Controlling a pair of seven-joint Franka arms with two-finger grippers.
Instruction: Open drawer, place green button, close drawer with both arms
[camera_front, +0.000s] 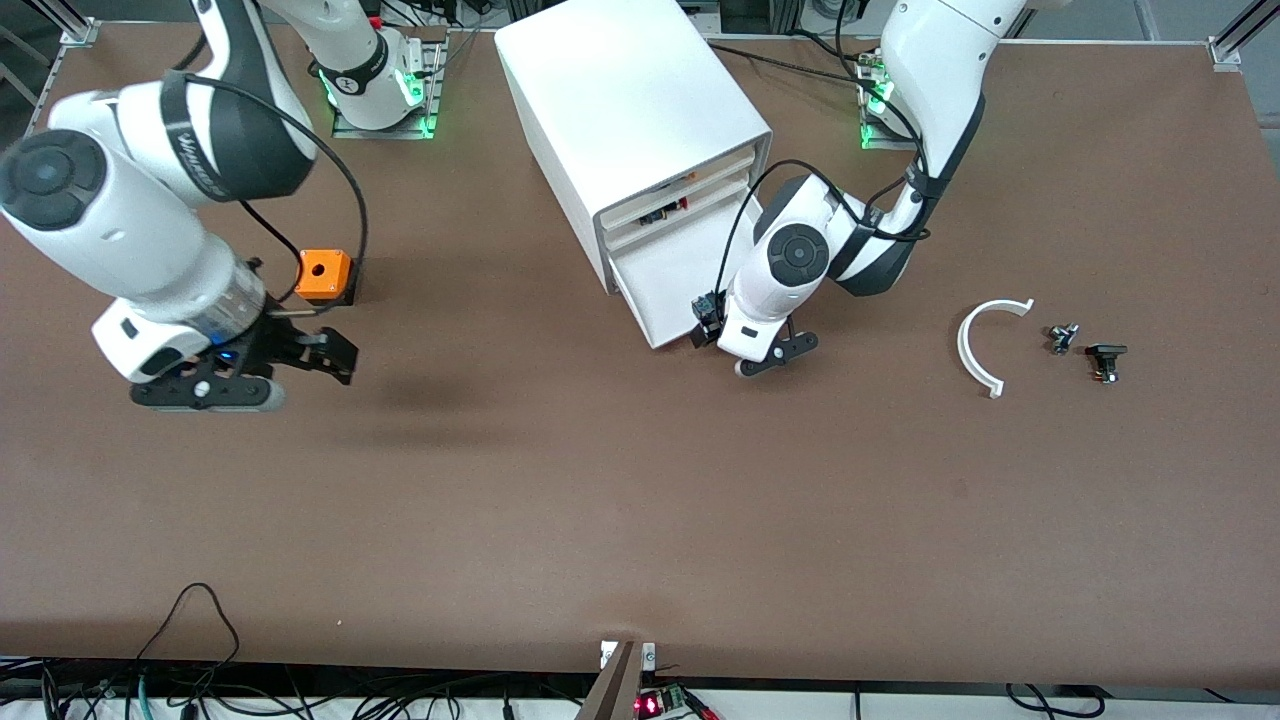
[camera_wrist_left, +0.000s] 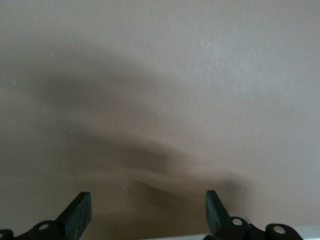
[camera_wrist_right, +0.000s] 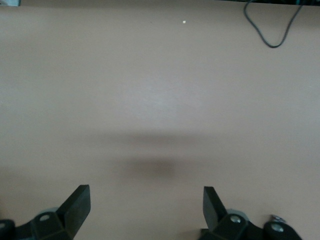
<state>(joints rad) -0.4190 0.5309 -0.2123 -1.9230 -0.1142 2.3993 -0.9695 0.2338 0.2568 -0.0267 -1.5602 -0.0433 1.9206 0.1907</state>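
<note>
The white cabinet (camera_front: 630, 110) stands at the table's back middle. One low drawer (camera_front: 665, 285) is pulled out as a shallow white tray, and nothing shows in the part I can see. My left gripper (camera_front: 775, 357) hangs low over the table just off that drawer's front corner, toward the left arm's end. In the left wrist view it (camera_wrist_left: 147, 215) is open over bare table. My right gripper (camera_front: 310, 370) hovers over the table toward the right arm's end, close to the orange box. It (camera_wrist_right: 145, 210) is open and holds nothing. The button is out of view.
An orange box with a hole (camera_front: 323, 275) sits beside the right arm. Toward the left arm's end lie a white curved piece (camera_front: 985, 345) and two small dark parts (camera_front: 1062, 338) (camera_front: 1105, 360). A black cable (camera_wrist_right: 270, 30) loops at the table's near edge.
</note>
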